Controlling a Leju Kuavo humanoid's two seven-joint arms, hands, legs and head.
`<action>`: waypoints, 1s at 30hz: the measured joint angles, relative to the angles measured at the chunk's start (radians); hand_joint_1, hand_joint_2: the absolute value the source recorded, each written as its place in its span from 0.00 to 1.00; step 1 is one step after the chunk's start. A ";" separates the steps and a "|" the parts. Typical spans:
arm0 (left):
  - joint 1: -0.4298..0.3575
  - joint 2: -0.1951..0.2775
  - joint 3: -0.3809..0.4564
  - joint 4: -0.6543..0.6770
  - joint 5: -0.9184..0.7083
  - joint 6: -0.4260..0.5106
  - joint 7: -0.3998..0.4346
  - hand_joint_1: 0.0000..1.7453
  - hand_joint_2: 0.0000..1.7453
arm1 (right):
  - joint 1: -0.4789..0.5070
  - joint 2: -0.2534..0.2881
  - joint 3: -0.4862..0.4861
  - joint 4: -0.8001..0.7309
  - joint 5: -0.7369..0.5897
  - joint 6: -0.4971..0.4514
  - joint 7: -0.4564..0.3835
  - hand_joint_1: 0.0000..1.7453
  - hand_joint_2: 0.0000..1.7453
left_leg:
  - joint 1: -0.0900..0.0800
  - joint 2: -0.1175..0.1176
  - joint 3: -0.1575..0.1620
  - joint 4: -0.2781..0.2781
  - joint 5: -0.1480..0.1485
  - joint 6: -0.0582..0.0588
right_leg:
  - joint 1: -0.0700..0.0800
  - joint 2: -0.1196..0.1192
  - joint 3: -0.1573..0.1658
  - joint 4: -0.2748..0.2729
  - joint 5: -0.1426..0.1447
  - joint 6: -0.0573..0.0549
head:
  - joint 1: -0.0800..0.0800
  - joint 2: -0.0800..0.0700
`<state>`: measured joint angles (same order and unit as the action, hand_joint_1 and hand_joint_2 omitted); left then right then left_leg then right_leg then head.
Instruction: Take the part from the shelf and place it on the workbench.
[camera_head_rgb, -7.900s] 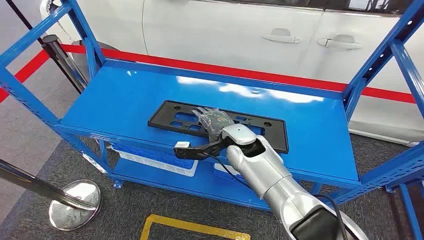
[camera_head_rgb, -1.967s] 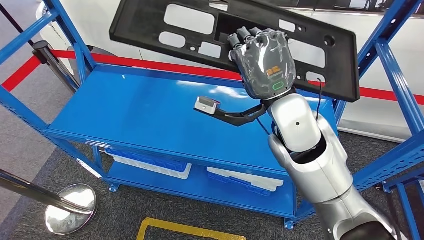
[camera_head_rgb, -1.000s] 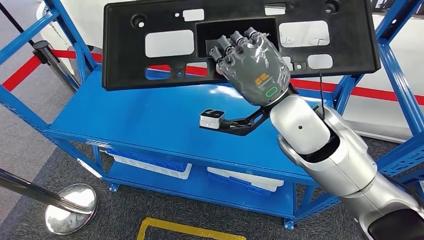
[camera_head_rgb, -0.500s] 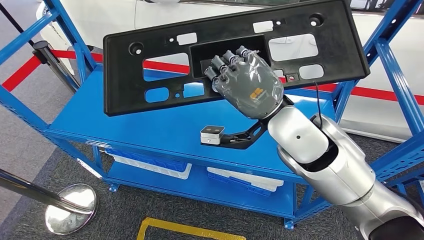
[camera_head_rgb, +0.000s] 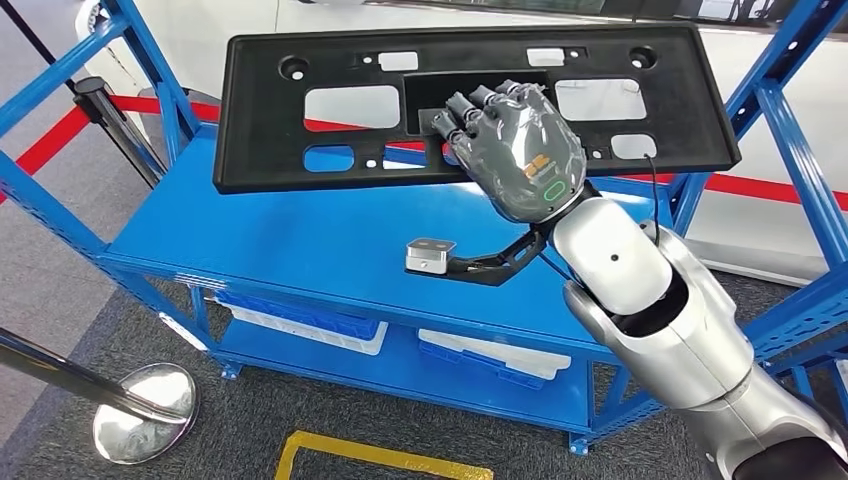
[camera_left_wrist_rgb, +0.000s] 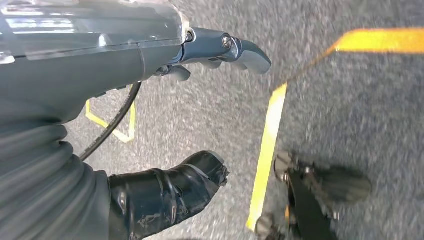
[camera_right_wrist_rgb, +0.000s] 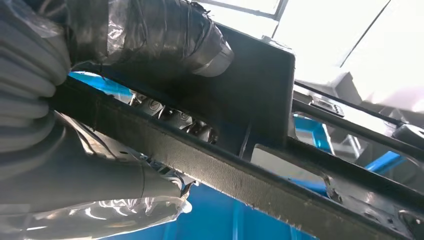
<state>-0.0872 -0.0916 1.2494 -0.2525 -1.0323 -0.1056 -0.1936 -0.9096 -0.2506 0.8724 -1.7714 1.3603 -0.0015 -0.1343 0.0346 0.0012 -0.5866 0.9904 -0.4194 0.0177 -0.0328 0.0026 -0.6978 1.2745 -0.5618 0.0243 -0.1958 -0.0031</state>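
The right hand (camera_head_rgb: 520, 150) grips the part (camera_head_rgb: 300, 150), a long black plastic panel with cut-outs, at its lower edge near the middle, fingers hooked into the central opening (the right wrist view shows the thumb (camera_right_wrist_rgb: 165, 35) pressed on one face and the fingers on the other). The part is held in the air above the blue shelf (camera_head_rgb: 300, 240), nearly level and tilted toward the camera. The left hand (camera_left_wrist_rgb: 150, 125) hangs over grey floor (camera_left_wrist_rgb: 360, 100) with yellow tape; it holds nothing, fingers apparently apart, though the picture is blurred.
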 joint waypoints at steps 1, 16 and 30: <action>0.000 0.000 0.000 0.000 0.000 0.000 0.001 0.00 1.00 | 0.002 0.001 -0.004 0.002 -0.002 0.001 0.000 1.00 1.00 | 0.004 -0.001 -0.006 0.010 -0.002 -0.004 | -0.007 -0.001 0.030 -0.047 0.028 0.007 | 0.000 0.000; -0.003 -0.003 0.001 0.003 0.006 0.000 0.008 0.00 1.00 | 0.004 0.038 -0.041 0.043 -0.035 0.021 -0.016 1.00 1.00 | -0.016 -0.005 -0.079 0.296 -0.166 -0.021 | 0.027 0.003 0.005 -0.187 0.143 -0.067 | -0.001 0.000; -0.008 -0.010 0.001 0.004 0.007 0.001 0.010 0.00 1.00 | -0.006 0.049 -0.053 0.063 -0.053 0.038 -0.018 1.00 1.00 | -0.038 0.009 -0.005 0.008 -0.005 0.029 | 0.016 -0.002 -0.058 0.053 0.010 -0.011 | -0.001 0.000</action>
<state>-0.0953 -0.1011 1.2505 -0.2487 -1.0254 -0.1050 -0.1836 -0.9157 -0.2018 0.8198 -1.7083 1.3076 0.0364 -0.1518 -0.0032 0.0100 -0.5920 0.9985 -0.4244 0.0465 -0.0167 0.0005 -0.7554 1.3279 -0.5521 0.0133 -0.1972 -0.0031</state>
